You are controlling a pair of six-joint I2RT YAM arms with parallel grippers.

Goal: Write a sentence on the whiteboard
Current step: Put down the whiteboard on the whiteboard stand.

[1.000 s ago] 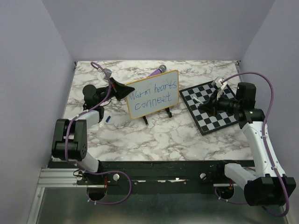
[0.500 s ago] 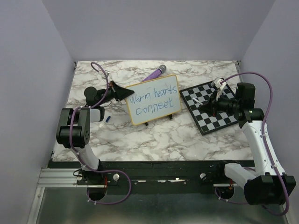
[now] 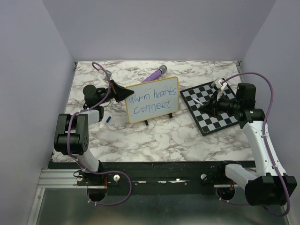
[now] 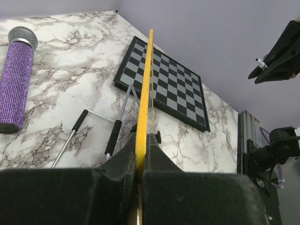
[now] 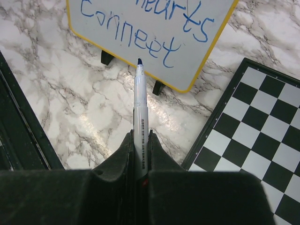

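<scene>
The whiteboard (image 3: pixel 152 99), yellow-framed, stands tilted at the table's middle. The sentence (image 3: pixel 151 102) in blue reads "Warm hearts connect" on two lines. My left gripper (image 3: pixel 123 92) is shut on the board's left edge. In the left wrist view the yellow frame (image 4: pixel 146 89) runs edge-on out of the gripper (image 4: pixel 143 139). My right gripper (image 3: pixel 209 105) hovers over the chessboard, apart from the whiteboard, shut on a white marker (image 5: pixel 140 115). The marker's blue tip points at the board (image 5: pixel 117 23) below the word "connect" (image 5: pixel 133 40).
A black-and-white chessboard (image 3: pixel 213 108) lies at the right. A purple microphone (image 3: pixel 154 74) lies behind the whiteboard and shows in the left wrist view (image 4: pixel 16 79). A small blue cap (image 3: pixel 108 120) lies by the left arm. The board's wire stand (image 4: pixel 93 129) rests behind it.
The left arm has shifted its elbow and nudged the whiteboard slightly nearer and to the left. The right arm and marker have not moved.
</scene>
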